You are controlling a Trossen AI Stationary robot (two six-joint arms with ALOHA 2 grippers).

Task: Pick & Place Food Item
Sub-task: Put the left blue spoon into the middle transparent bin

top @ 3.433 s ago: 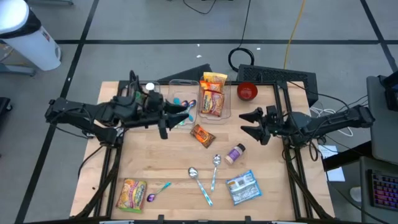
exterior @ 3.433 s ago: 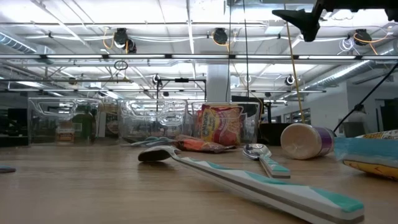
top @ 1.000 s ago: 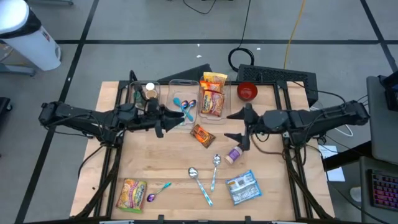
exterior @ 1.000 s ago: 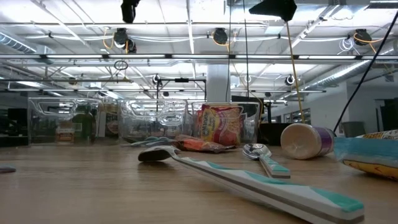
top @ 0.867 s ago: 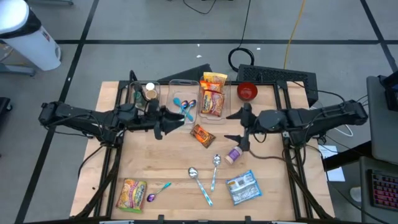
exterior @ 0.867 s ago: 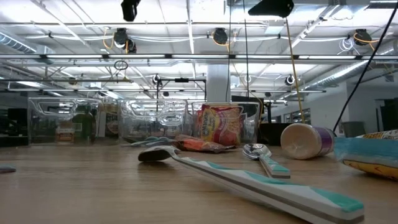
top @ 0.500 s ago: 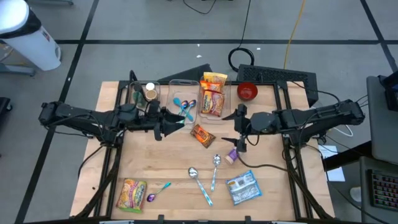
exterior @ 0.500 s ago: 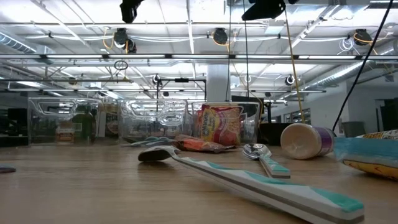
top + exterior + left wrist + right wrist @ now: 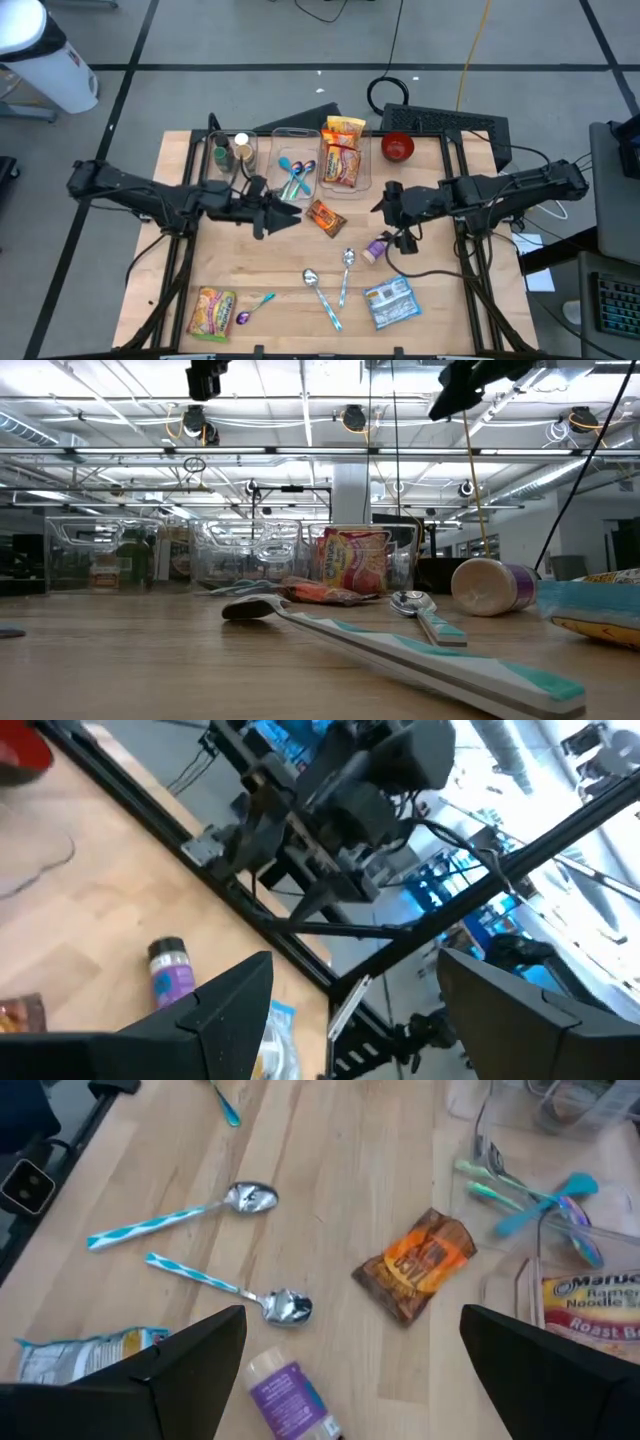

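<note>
An orange snack packet (image 9: 325, 216) (image 9: 415, 1265) lies flat on the wooden table (image 9: 250, 270), between my two grippers. My left gripper (image 9: 281, 214) (image 9: 370, 1020) hangs open above the table just left of the packet, pointing level toward the right arm. To the packet's right, my right gripper (image 9: 391, 212) (image 9: 350, 1380) is also open, raised, and tipped down toward the packet. Ramen packs (image 9: 342, 152) fill a clear bin (image 9: 366, 168) at the far edge. A chips bag (image 9: 213, 312) and a blue-and-white packet (image 9: 390, 300) lie near the front edge.
A purple-labelled bottle (image 9: 378, 247) lies on its side under the right gripper. Two spoons (image 9: 330, 285) lie near the front. Clear bins hold small utensils (image 9: 295, 172) and bottles (image 9: 232, 152). A red bowl (image 9: 398, 147) sits at the far right.
My right gripper has tipped from level to slanting down at the table and rolled at the wrist, sinking slightly. My left gripper has drifted toward the near edge and a little toward the orange packet. No object has moved.
</note>
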